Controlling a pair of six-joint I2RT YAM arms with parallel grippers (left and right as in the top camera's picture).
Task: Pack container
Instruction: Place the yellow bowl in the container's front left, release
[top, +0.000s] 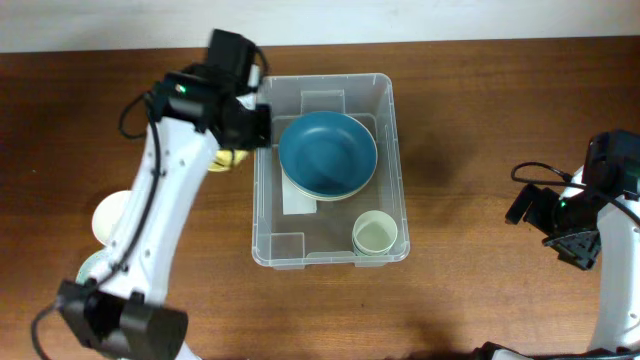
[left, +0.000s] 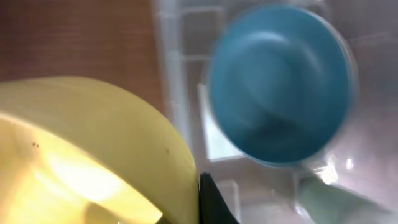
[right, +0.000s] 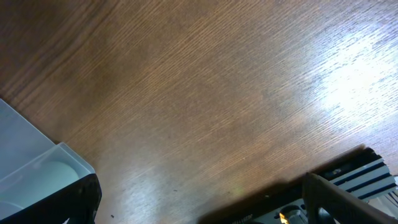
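Yellow bowl (left: 81, 155) loomed nearest, pinched at its rim by the left fingers (left: 212, 200) and poised just beside the container's (top: 262, 215) left wall, likely to go in next. On the tabletop (top: 480, 120), the container held a blue bowl (top: 327, 150) nested on a pale dish (top: 332, 197), plus a green cup (top: 375, 235). Outside it, leftward, a white bowl (top: 108, 215) waited. Farther right, the right fingers (top: 570, 246) gaped empty, parked well clear.

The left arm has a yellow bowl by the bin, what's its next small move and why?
Probably carry the yellow bowl rightward over the container wall: the left fingers hold it just outside, and bare floor shows beside the cup, clear of the blue bowl.
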